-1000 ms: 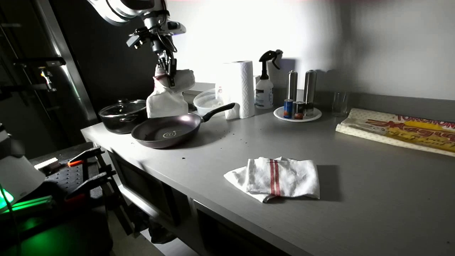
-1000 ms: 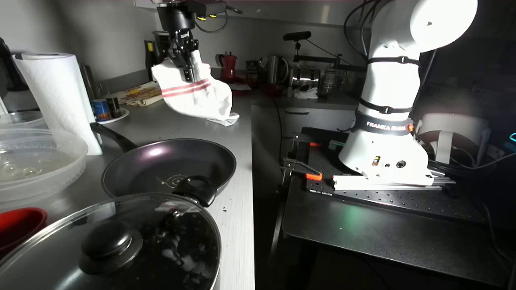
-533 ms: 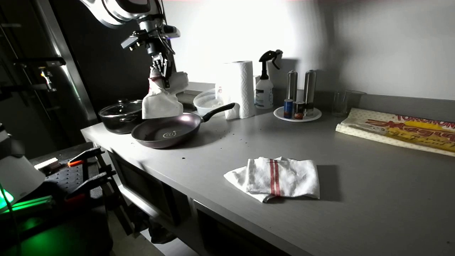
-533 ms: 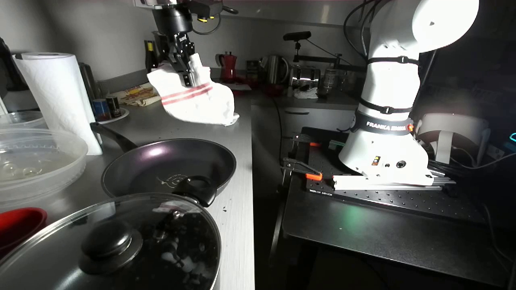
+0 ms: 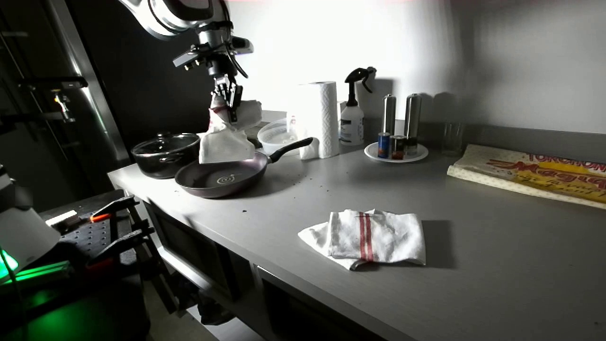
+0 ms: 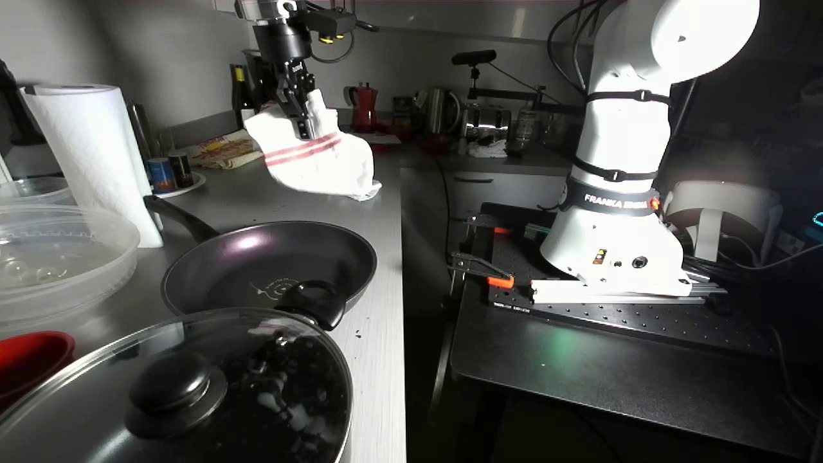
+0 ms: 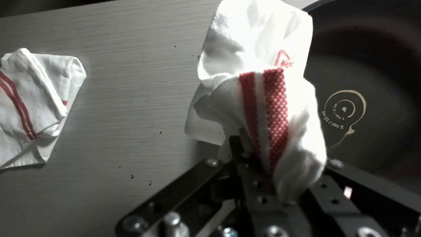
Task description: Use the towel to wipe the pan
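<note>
White arm (image 6: 622,138), black straps (image 6: 616,174), screw-studded black tool (image 6: 307,130)

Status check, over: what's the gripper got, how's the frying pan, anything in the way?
Gripper shut on red-striped kitchen towel, aloft. Frying pan on counter, towel not touching it. Glass-lidded pot close beside pan, may crowd the wipe.

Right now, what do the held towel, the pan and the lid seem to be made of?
The held towel is matte cloth, likely cotton: weave shows in its red stripes. The pan is probably metal, coated dark and semi-gloss: a highlight shines inside. The lid seems clear glass, maybe plastic: glossy, with reflections.
</note>
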You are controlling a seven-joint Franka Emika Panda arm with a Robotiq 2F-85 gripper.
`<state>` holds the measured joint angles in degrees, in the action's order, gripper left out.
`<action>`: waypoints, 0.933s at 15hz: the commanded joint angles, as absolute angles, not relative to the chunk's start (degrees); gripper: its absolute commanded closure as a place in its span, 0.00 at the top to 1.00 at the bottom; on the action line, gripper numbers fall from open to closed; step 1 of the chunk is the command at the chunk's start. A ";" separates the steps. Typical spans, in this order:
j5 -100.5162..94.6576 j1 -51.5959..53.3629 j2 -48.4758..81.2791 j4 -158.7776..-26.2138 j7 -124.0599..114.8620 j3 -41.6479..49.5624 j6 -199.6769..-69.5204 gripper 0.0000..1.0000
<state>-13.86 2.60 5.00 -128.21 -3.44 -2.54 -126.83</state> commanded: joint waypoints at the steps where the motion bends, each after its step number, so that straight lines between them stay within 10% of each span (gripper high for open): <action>1: -13.07 1.83 9.11 -123.74 2.06 -1.91 -126.51 0.03; 14: -15.69 5.97 19.70 -115.69 9.59 -4.90 -123.15 0.03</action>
